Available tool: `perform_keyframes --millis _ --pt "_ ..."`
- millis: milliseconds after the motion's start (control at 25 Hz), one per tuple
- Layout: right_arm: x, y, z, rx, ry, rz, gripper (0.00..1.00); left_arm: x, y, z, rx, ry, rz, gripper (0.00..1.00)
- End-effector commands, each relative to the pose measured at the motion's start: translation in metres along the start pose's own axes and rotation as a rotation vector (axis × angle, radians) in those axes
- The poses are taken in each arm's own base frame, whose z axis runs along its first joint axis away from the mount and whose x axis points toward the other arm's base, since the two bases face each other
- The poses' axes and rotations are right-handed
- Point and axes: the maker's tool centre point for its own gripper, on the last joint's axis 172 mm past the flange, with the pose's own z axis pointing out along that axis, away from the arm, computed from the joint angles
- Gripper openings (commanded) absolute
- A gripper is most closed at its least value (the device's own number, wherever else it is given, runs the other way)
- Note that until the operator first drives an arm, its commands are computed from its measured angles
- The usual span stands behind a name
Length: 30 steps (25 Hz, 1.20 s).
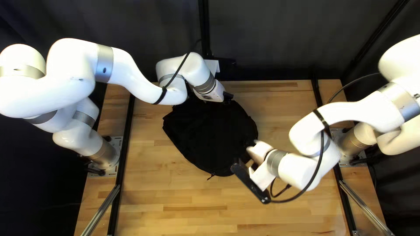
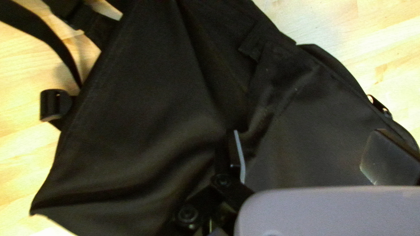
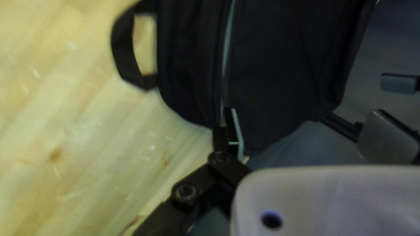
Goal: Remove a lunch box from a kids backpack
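The black backpack (image 1: pixel 210 135) lies flat at the middle of the table. My left gripper (image 1: pixel 227 97) is over its far edge; in the left wrist view that gripper (image 2: pixel 313 157) stands open above the creased dark cloth (image 2: pixel 148 109), with a strap buckle (image 2: pixel 56 105) off to one side. By the bag's right edge in the top left view is my right gripper (image 1: pixel 259 150), its tips hidden. The right wrist view shows this gripper (image 3: pixel 308 135) open, one finger in line with a zipper (image 3: pixel 226 57) on the bag (image 3: pixel 275 61). No lunch box shows.
Both arms reach in over the wooden table (image 1: pixel 175 214), the right one low across its right side. A cable (image 1: pixel 321 161) hangs in a loop along the right arm. A carry handle (image 3: pixel 124 48) sticks out from the bag. Dark curtains (image 1: pixel 271 39) stand behind.
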Motion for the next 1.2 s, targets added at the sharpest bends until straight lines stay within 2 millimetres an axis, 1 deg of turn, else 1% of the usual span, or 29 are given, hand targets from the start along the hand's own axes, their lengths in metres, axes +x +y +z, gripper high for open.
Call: perform_keyframes --millis 40,120,280,360,440,520,560,640,680,720,760,800,840,880,920,960,1000,1040,1080,1120,1200 --pt "-0.017 -0.003 0.02 0.04 -0.032 -0.027 1.0 -0.023 0.002 -0.027 0.016 0.008 0.027 1.0" --pt "-0.024 -0.007 0.032 0.059 -0.045 -0.042 1.0 -0.037 0.0 -0.042 0.028 0.011 0.037 1.0" --pt "-0.038 -0.018 0.048 0.095 -0.065 -0.057 1.0 -0.062 -0.003 -0.057 0.044 0.013 0.051 1.0" --pt "-0.042 -0.024 0.057 0.114 -0.078 -0.06 1.0 -0.079 -0.002 -0.064 0.052 0.012 0.061 1.0" --pt "-0.044 -0.026 0.063 0.128 -0.09 -0.065 1.0 -0.099 -0.002 -0.073 0.067 0.009 0.076 1.0" --pt "-0.043 -0.025 0.067 0.134 -0.109 -0.07 1.0 -0.113 -0.004 -0.079 0.089 0.01 0.085 1.0" --pt "-0.04 -0.023 0.067 0.135 -0.117 -0.077 1.0 -0.118 -0.006 -0.081 0.098 0.011 0.085 1.0" --pt "-0.038 -0.021 0.069 0.136 -0.128 -0.088 1.0 -0.136 -0.015 -0.087 0.126 0.014 0.085 1.0" --pt "-0.038 -0.02 0.07 0.137 -0.131 -0.092 1.0 -0.139 -0.016 -0.088 0.132 0.014 0.084 1.0" --pt "-0.038 -0.019 0.071 0.139 -0.135 -0.097 1.0 -0.149 -0.021 -0.09 0.146 0.012 0.083 1.0" --pt "-0.038 -0.017 0.073 0.14 -0.139 -0.101 0.96 -0.156 -0.025 -0.09 0.152 0.011 0.081 1.0" --pt "-0.038 -0.017 0.073 0.141 -0.141 -0.103 0.86 -0.166 -0.031 -0.09 0.162 0.008 0.078 1.0" --pt "-0.037 -0.015 0.074 0.141 -0.143 -0.106 0.81 -0.173 -0.036 -0.091 0.169 0.006 0.074 1.0" --pt "-0.036 -0.014 0.073 0.141 -0.144 -0.108 0.72 -0.176 -0.039 -0.092 0.172 0.005 0.071 1.0" --pt "-0.035 -0.011 0.073 0.14 -0.144 -0.11 0.7 -0.184 -0.045 -0.094 0.179 0.003 0.066 1.0" --pt "-0.034 -0.01 0.074 0.139 -0.143 -0.11 0.64 -0.187 -0.049 -0.096 0.182 0.002 0.062 1.0" --pt "-0.034 -0.009 0.074 0.139 -0.142 -0.111 0.34 -0.191 -0.053 -0.099 0.188 0.002 0.056 1.0" --pt "-0.033 -0.008 0.075 0.139 -0.14 -0.111 0.21 -0.194 -0.056 -0.102 0.192 0.002 0.053 1.0" --pt "-0.033 -0.008 0.076 0.139 -0.138 -0.111 0.18 -0.195 -0.058 -0.105 0.196 0.002 0.05 1.0" --pt "-0.033 -0.01 0.078 0.14 -0.136 -0.112 0.05 -0.196 -0.059 -0.109 0.201 0.004 0.046 1.0" --pt "-0.034 -0.012 0.081 0.142 -0.135 -0.111 0.04 -0.197 -0.062 -0.116 0.21 0.006 0.042 1.0"
